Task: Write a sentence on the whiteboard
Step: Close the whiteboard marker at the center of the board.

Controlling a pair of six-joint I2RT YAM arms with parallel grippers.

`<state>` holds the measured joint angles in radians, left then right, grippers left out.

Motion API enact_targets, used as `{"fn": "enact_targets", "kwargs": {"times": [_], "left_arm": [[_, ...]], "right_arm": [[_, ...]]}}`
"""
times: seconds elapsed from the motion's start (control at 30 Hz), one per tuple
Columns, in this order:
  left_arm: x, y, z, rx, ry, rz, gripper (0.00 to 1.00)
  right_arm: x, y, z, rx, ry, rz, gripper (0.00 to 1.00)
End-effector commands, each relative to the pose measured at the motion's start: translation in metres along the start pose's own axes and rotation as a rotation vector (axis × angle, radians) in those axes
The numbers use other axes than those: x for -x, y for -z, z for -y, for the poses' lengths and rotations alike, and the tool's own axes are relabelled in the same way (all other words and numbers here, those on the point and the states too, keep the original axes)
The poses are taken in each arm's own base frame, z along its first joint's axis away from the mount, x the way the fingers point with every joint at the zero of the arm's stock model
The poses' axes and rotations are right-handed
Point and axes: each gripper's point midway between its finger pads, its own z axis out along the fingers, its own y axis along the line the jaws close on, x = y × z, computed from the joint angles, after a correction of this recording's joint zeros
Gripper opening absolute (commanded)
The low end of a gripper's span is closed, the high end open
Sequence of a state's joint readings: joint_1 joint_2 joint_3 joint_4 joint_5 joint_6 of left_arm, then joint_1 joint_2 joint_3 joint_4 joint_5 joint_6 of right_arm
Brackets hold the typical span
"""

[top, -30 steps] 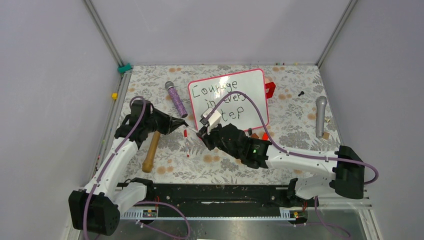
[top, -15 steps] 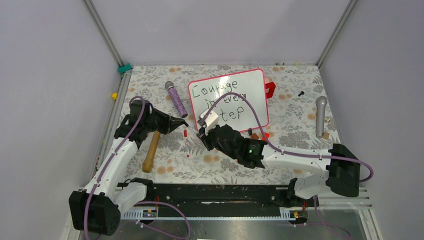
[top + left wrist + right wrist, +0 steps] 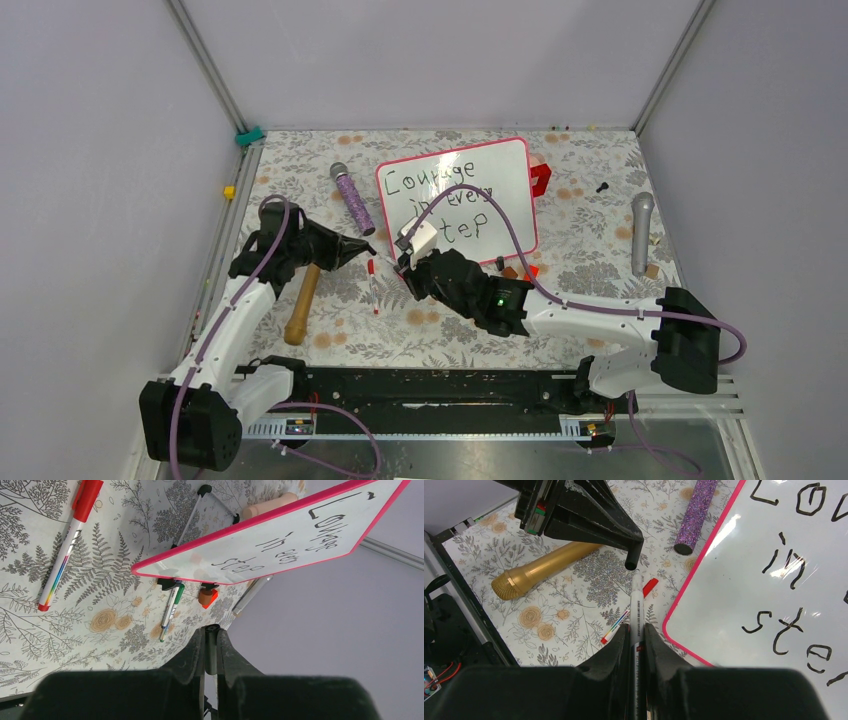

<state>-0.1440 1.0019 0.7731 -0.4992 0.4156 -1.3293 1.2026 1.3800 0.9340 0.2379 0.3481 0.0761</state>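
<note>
The whiteboard point(image 3: 505, 165), white with a pink-red frame, lies at the back centre and bears the sentence point(image 3: 440, 195) "Courage in every step" in black marker. Both also show in the right wrist view, the board point(image 3: 744, 600) and the sentence point(image 3: 791, 565), and in the left wrist view, the board point(image 3: 300, 527). My right gripper point(image 3: 636, 627) is shut on a white marker point(image 3: 636, 602) just left of the board's near-left corner. My left gripper point(image 3: 210, 630) is shut on a small black cap point(image 3: 630, 562). The marker tip sits just short of the cap's mouth.
A red-capped marker point(image 3: 373, 285) lies on the floral cloth between the grippers. A gold microphone point(image 3: 300, 300) lies left, a purple glitter microphone point(image 3: 352, 198) left of the board, a grey microphone point(image 3: 641, 230) at right. A red block point(image 3: 540, 178) sits by the board's right edge.
My right arm has shifted a little left, bringing the marker tip closer to the cap in my left gripper. The left arm has barely moved.
</note>
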Motion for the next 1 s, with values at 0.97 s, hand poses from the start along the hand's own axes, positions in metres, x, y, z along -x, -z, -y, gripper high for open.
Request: {"fn": "enact_targets", "kwargs": {"times": [0.97], "left_arm": [[0.0003,-0.0056,0.0079,-0.041,0.033,-0.023,0.00]], "right_arm": [[0.0334,-0.0078,-0.0094,0.011,-0.023,0.088,0.00]]}}
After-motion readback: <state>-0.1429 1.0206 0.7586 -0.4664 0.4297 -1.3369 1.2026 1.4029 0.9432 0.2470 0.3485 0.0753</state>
